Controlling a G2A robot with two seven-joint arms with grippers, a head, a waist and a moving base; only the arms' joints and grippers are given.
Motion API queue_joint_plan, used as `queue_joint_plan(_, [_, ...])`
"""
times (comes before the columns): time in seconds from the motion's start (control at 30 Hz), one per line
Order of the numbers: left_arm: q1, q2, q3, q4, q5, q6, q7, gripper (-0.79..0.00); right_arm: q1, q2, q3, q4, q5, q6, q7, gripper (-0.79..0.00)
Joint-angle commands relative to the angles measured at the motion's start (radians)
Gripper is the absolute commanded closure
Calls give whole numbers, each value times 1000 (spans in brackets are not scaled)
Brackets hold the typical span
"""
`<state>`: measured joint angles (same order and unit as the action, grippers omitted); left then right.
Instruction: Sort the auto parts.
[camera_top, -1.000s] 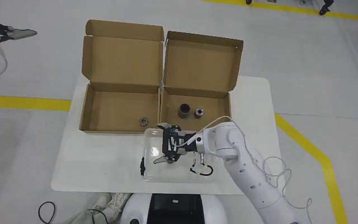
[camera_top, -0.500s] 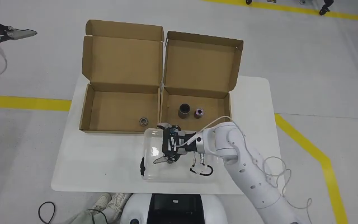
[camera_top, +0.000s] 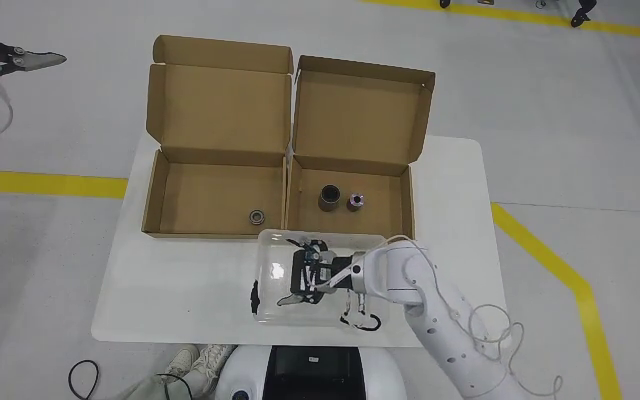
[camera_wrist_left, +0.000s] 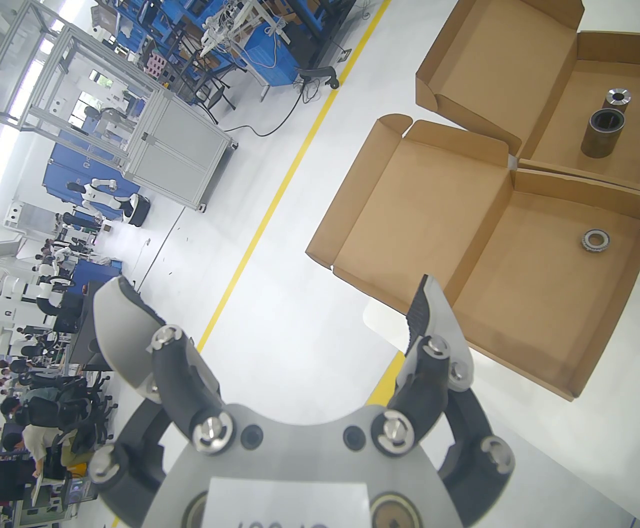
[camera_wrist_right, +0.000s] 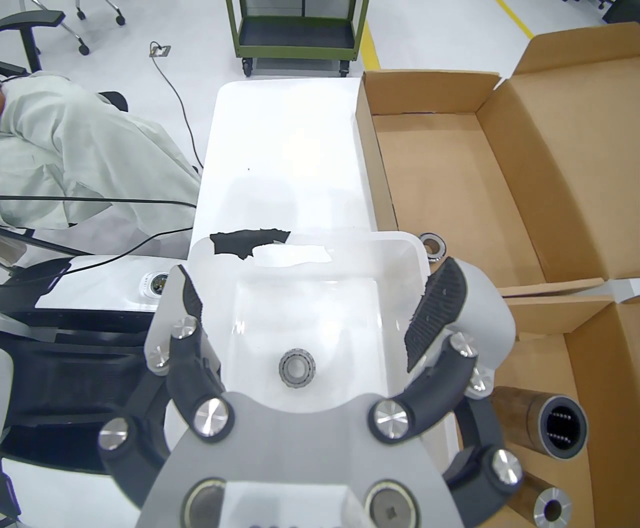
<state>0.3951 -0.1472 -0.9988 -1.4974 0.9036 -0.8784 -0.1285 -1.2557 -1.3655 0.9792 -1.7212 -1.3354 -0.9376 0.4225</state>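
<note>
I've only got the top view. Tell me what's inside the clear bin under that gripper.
Observer: One small bearing lies on the floor of the bin, directly below the right gripper.
Operator: Give me its jaw state.
Observer: Open, and not touching the bearing.
Operator: Now report the left gripper.
Observer: The left gripper is open, with nothing between its fingers.

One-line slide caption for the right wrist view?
Open right gripper hovers above a bearing lying in the clear bin, next to an open cardboard box.
</note>
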Motion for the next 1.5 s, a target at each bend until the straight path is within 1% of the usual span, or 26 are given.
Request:
queue_joint_plan(0.0, [0,0,0,0,0,0,0,-785,-22,7,14,-9,-22,16,-25,-785])
queue_joint_plan(0.17, [0,0,0,0,0,0,0,-785,-67,23,30,-22,-85,35,-47,-785])
queue_joint_plan(0.37, [0,0,0,0,0,0,0,-785,-76,34,24,-3,-108,34,-16,-785])
queue_joint_plan(0.43, [0,0,0,0,0,0,0,-785,-71,36,18,4,-104,34,-7,-708])
queue_joint_plan(0.53, [0,0,0,0,0,0,0,-785,-61,37,7,15,-99,29,1,-619])
queue_joint_plan(0.57, [0,0,0,0,0,0,0,-785,-55,38,1,22,-96,28,6,-566])
queue_joint_plan(0.6, [0,0,0,0,0,0,0,-785,-50,38,-3,30,-93,26,9,-533])
queue_joint_plan(0.7, [0,0,0,0,0,0,0,-785,-33,39,-17,53,-87,21,15,-474])
queue_joint_plan(0.87, [0,0,0,0,0,0,0,-785,-1,41,-46,91,-85,-23,13,-514])
queue_joint_plan(0.97, [0,0,0,0,0,0,0,-785,14,42,-59,112,-88,-30,14,-529])
queue_joint_plan(1.17, [0,0,0,0,0,0,0,-785,52,42,-88,160,-95,-28,31,-502])
queue_joint_plan(1.23, [0,0,0,0,0,0,0,-785,64,41,-99,173,-97,-24,33,-465])
queue_joint_plan(1.33, [0,0,0,0,0,0,0,-785,82,40,-119,192,-108,-18,40,-443])
queue_joint_plan(1.47, [0,0,0,0,0,0,0,-785,96,38,-144,217,-116,-12,53,-459])
